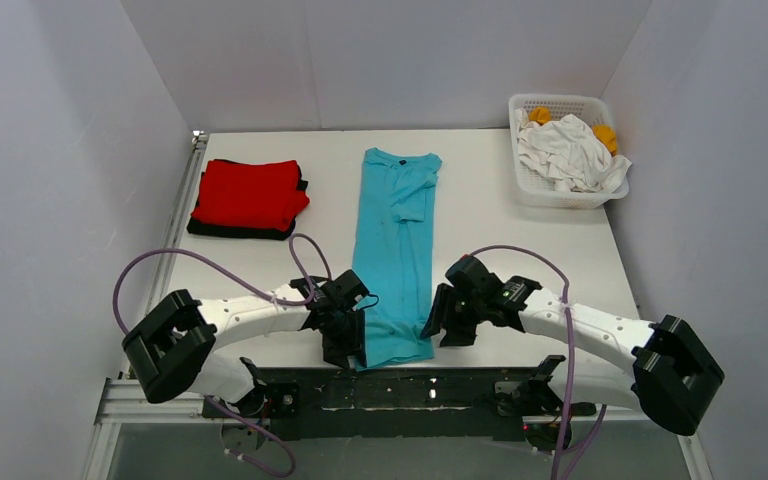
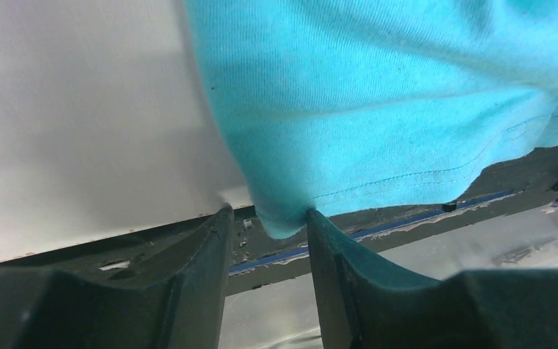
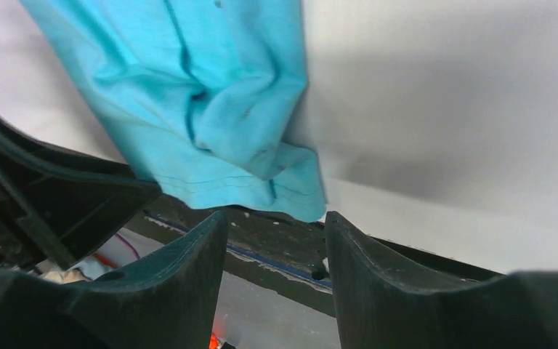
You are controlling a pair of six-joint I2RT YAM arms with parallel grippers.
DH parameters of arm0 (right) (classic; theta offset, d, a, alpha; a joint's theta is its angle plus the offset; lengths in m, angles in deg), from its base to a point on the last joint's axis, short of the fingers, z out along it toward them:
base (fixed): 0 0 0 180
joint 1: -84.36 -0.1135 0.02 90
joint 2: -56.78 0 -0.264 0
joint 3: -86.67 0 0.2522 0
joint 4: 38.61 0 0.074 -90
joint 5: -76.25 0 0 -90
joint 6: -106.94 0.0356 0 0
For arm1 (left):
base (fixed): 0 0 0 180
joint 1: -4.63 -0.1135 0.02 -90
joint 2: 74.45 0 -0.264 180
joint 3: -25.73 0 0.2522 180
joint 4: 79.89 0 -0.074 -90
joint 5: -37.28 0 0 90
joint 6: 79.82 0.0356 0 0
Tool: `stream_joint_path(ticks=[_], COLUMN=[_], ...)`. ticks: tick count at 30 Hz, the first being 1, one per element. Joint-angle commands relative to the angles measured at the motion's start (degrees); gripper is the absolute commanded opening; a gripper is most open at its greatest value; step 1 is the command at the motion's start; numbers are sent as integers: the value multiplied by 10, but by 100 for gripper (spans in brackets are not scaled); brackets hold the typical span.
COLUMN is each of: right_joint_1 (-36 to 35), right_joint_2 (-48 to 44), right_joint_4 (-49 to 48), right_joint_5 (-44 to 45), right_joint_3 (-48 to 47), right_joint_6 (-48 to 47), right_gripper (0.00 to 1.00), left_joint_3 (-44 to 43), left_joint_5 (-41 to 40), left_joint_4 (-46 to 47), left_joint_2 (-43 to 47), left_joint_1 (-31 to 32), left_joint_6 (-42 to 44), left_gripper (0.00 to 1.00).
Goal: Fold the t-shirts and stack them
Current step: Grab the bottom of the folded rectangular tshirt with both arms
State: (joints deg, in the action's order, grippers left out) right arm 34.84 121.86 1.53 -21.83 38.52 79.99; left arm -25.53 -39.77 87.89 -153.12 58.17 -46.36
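A turquoise t-shirt (image 1: 395, 250), folded lengthwise into a long strip, lies in the middle of the table, collar far, hem at the near edge. My left gripper (image 1: 345, 345) is open at the hem's left corner (image 2: 283, 218); the corner hangs between the fingertips (image 2: 323, 225). My right gripper (image 1: 450, 325) is open at the hem's right corner (image 3: 294, 196), with the corner between the fingertips. A folded red t-shirt (image 1: 250, 192) lies on a folded black one (image 1: 240, 230) at the far left.
A white lattice basket (image 1: 560, 192) at the far right corner holds white (image 1: 570, 150) and orange (image 1: 605, 135) shirts. White walls enclose the table. The dark metal frame runs along the table's near edge (image 1: 430, 385).
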Motion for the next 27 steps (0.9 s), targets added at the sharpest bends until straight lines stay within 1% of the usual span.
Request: stream_joint_path(ticks=[1, 3, 6, 9, 11, 15, 16, 17, 18, 20, 21, 24, 27], right_joint_1=[-8, -9, -13, -17, -22, -30, -30, -31, -33, -37, -40, -57, -90], right_joint_2=[19, 29, 47, 70, 94, 134, 139, 141, 139, 132, 125, 92, 50], right_joint_4=[-11, -10, -19, -38, -48, -52, -51, -50, -48, -38, -31, -4, 14], right_joint_5=[-10, -22, -34, -46, -63, -84, -84, -82, -81, -76, -71, -65, -91], right_joint_3=[10, 13, 19, 11, 5, -3, -5, -7, -8, -11, -12, -11, 2], right_joint_6=[12, 1, -9, -20, -27, -31, -32, -32, -32, -32, -31, -21, -6], right_gripper=[59, 59, 57, 56, 53, 50, 48, 43, 36, 9, 1, 1, 1], left_joint_3=[18, 9, 0, -3, -7, 2, 8, 13, 16, 22, 26, 36, 62], left_joint_5=[7, 10, 17, 15, 14, 18, 19, 18, 14, 10, 10, 43, 92], left_joint_4=[-29, -32, -35, -40, -46, -29, -21, -19, -21, -23, -24, -28, -31], left_joint_2=[-36, -48, -61, -59, -55, -45, -41, -37, -28, -9, 3, 43, 84], left_joint_1=[-1, -1, -1, -1, -1, -1, -1, -1, -1, -1, -1, -1, 0], left_joint_6=[-17, -13, -10, -9, -5, -5, -8, -10, -11, -12, -10, 3, 4], left_gripper=[39, 33, 21, 7, 0, 0, 0, 0, 0, 0, 0, 0, 0])
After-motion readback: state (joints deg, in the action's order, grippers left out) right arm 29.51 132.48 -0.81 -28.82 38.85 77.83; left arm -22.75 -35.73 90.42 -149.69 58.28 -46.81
